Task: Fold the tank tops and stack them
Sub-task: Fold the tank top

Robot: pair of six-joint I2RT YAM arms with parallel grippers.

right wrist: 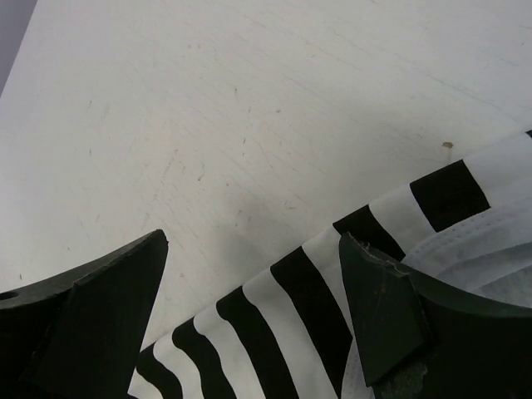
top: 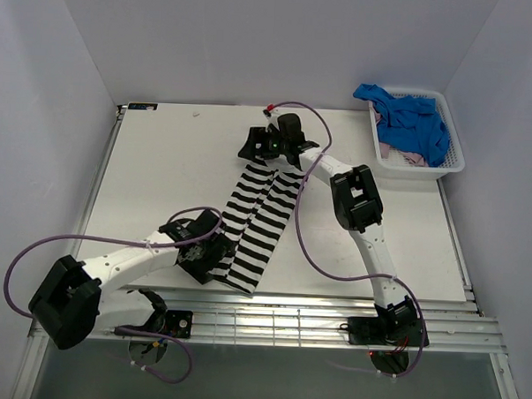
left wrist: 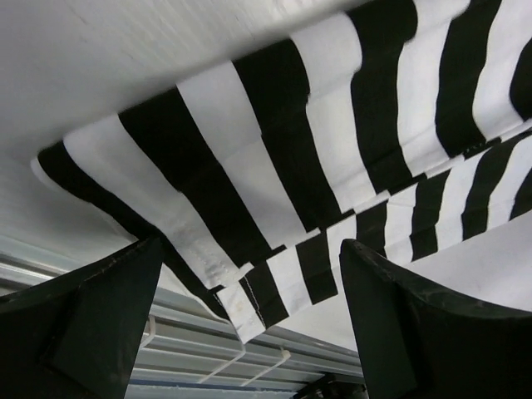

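Your black-and-white striped cloth tank top [top: 256,226] lies on the white table [top: 161,168], running from far centre toward the near edge. At the far right corner stands the white plastic lattice basket [top: 454,160]; inside, the bright blue cloth top [top: 411,122] lies over the dusty pink cloth top [top: 402,155].

On the bench [top: 161,173], my left end effector [top: 219,254] is at the striped tank top's [top: 258,226] near end and my right end effector [top: 268,154] at its far end. A blue tank top [top: 412,125] drapes the basket [top: 451,165].
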